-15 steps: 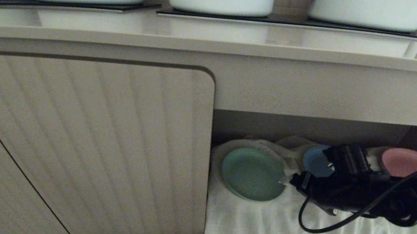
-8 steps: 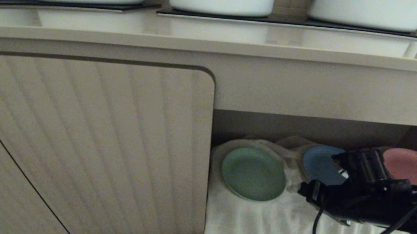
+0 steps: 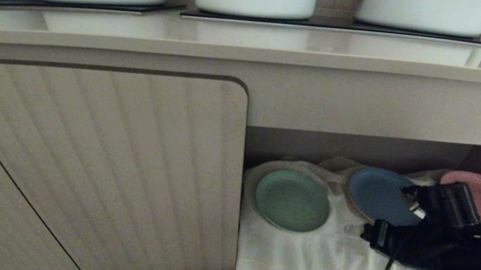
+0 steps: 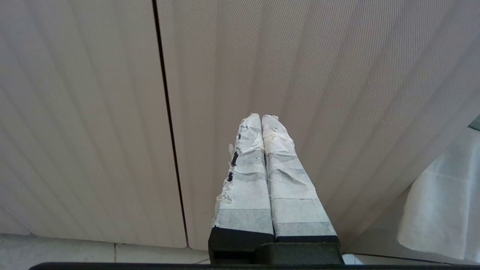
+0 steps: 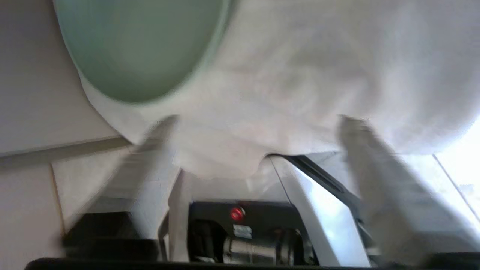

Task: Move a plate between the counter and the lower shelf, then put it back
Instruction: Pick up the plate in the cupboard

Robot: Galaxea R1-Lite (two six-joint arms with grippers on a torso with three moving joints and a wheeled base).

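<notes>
Green plate point(image 3: 292, 200) sits low in the picture on the lower shelf's point(image 3: 342, 268) cloth; the right hand point(image 5: 258, 123), fingers spread and holding nothing, hangs beside it.

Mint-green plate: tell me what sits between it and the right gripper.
Nothing visible. The plate lies on the white cloth; the right gripper, open and empty, is beside it with only bare cloth between.

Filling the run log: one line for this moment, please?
round mint-green matte plate: flat on white cloth of lower shelf, untouched | right gripper: open, empty, beside plate | left gripper: shut, parked at cabinet door
</notes>
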